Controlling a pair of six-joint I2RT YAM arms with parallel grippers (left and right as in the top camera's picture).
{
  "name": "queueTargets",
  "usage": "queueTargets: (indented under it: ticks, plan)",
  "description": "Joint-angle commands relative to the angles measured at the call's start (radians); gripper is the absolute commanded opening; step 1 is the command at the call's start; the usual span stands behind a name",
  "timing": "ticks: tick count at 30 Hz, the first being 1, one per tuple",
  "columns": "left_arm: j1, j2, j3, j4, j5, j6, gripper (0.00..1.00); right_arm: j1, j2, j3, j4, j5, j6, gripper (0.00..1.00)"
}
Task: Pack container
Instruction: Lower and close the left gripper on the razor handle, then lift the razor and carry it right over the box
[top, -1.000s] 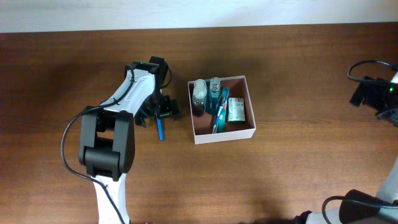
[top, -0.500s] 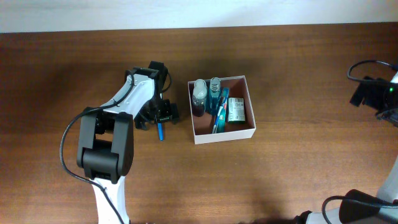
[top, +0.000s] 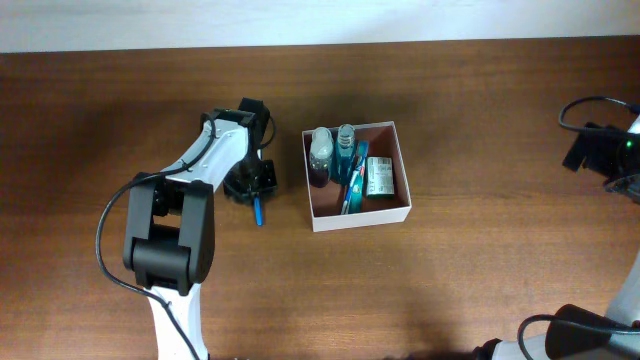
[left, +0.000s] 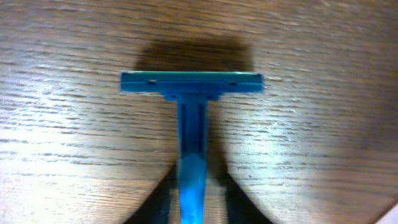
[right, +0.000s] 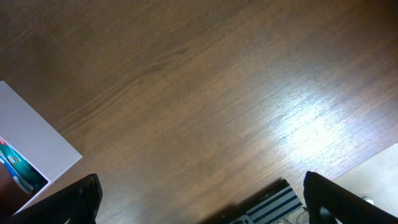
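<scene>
L jaws just pinched shut on the blue razor (left: 191, 124) on the tabletop (top: 450, 290); R jaws open, empty. Razor can go into container (top: 360, 218) now.

bottles (top: 320, 158) and packet (top: 378, 177) crowd the container (top: 360, 219); its near-left corner lies bare.

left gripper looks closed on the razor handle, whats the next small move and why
Probably lift the blue razor straight up off the table a little. The left gripper pinches its handle from both sides, but its head lies flat on the wood, outside the container beside it. A short lift would test the grip before carrying it over.
</scene>
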Motion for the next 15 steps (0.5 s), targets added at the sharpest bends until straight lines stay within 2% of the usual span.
queueTargets:
  ticks: [1, 5, 10, 15]
  plan:
    - [0.008, 0.034, -0.037, 0.005, -0.01, 0.01, 0.1, -0.006, -0.01, 0.002, 0.001, -0.006, -0.002, 0.98]
    - [0.008, 0.034, -0.037, -0.005, -0.01, 0.01, 0.01, -0.006, -0.01, 0.002, 0.001, -0.006, -0.002, 0.99]
    - [0.015, 0.034, -0.004, -0.037, -0.011, 0.018, 0.01, -0.006, -0.01, 0.002, 0.001, -0.006, -0.002, 0.98]
    - [0.057, 0.033, 0.172, -0.179, -0.019, 0.052, 0.01, -0.006, -0.01, 0.002, 0.001, -0.006, -0.002, 0.98]
